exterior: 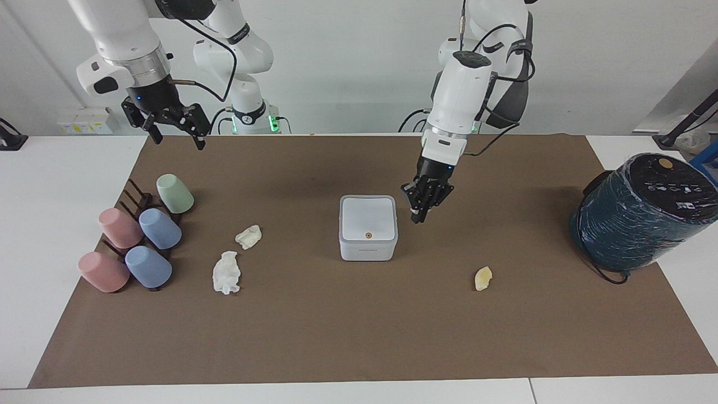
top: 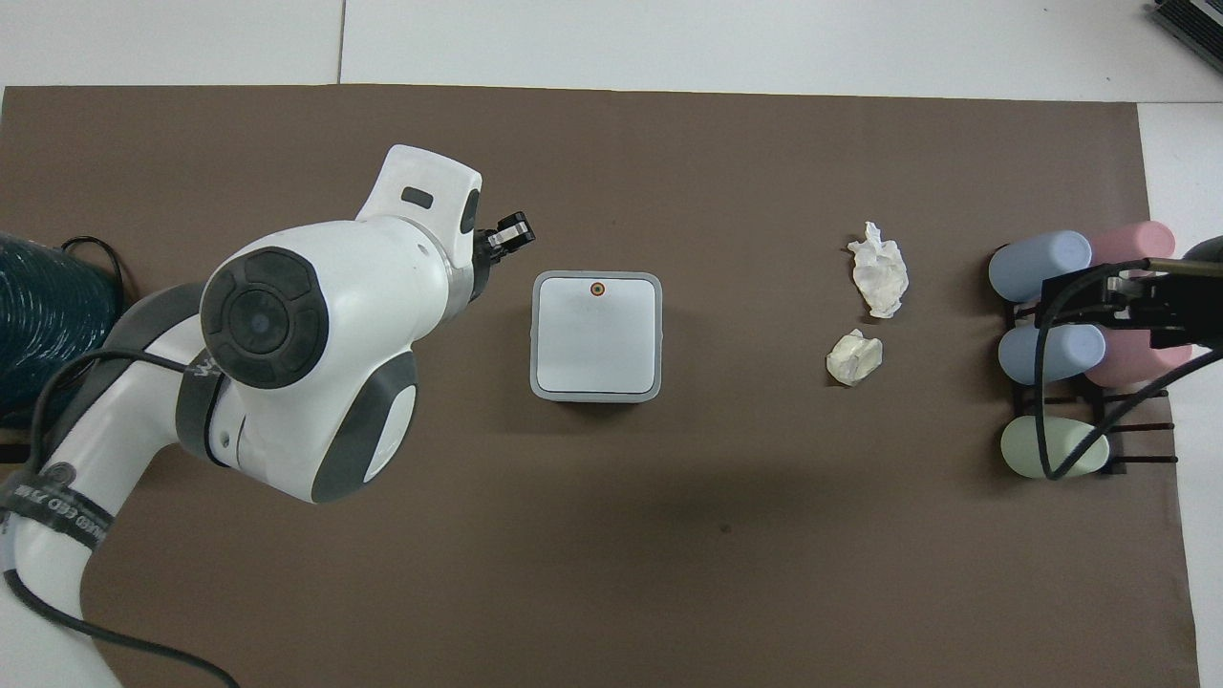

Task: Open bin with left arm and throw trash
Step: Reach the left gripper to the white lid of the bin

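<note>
The white square bin (exterior: 368, 227) stands mid-mat with its lid closed, orange dot on top; it also shows in the overhead view (top: 597, 334). My left gripper (exterior: 418, 216) is shut and empty, well above the mat just beside the bin on the side toward the left arm's end; the overhead view shows its tip (top: 511, 232). The white tissue lump (exterior: 226, 272) and the cream paper lump (exterior: 248, 236) lie toward the right arm's end. The yellow peel piece (exterior: 483, 278) lies toward the left arm's end, hidden under the arm in the overhead view. My right gripper (exterior: 176, 137) waits open, high over the cup rack.
A rack of pastel cups (exterior: 140, 235) stands at the right arm's end of the brown mat (exterior: 359, 336). A large dark teal wrapped cylinder (exterior: 639, 213) sits at the left arm's end.
</note>
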Controlling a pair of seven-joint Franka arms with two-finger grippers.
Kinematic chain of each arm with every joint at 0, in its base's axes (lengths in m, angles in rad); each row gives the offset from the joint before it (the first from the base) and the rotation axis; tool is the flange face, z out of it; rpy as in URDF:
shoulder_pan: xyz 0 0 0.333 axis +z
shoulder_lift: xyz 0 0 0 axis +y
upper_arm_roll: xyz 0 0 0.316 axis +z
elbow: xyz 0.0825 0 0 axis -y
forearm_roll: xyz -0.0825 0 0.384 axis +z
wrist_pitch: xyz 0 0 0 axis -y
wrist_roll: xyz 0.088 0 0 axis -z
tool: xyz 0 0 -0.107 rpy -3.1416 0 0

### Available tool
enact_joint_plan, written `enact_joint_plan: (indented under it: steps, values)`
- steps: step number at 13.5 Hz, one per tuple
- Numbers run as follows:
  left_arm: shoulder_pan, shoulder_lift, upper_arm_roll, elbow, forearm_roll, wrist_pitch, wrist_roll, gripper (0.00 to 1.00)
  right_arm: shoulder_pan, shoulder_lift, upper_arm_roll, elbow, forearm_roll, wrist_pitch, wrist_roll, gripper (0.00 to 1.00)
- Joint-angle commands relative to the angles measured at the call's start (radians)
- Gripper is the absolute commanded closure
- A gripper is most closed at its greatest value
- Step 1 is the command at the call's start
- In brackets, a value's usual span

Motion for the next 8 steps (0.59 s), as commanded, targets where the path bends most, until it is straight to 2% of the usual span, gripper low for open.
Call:
enact_joint_plan:
  steps: [1,4,8]
  values:
    - [-0.026,0.000,0.016,-0.030,-0.012,0.062,-0.030,0.85,-0.017,-0.019,0.010,-0.017,0.016,-0.003,-0.015,0.00]
    - [-0.057,0.004,0.016,-0.060,-0.012,0.121,-0.047,0.85,-0.017,-0.018,0.008,-0.017,0.016,0.001,-0.015,0.00]
    - [-0.078,0.004,0.016,-0.080,-0.012,0.155,-0.059,0.85,-0.019,-0.016,0.008,-0.013,0.017,0.093,-0.019,0.00]
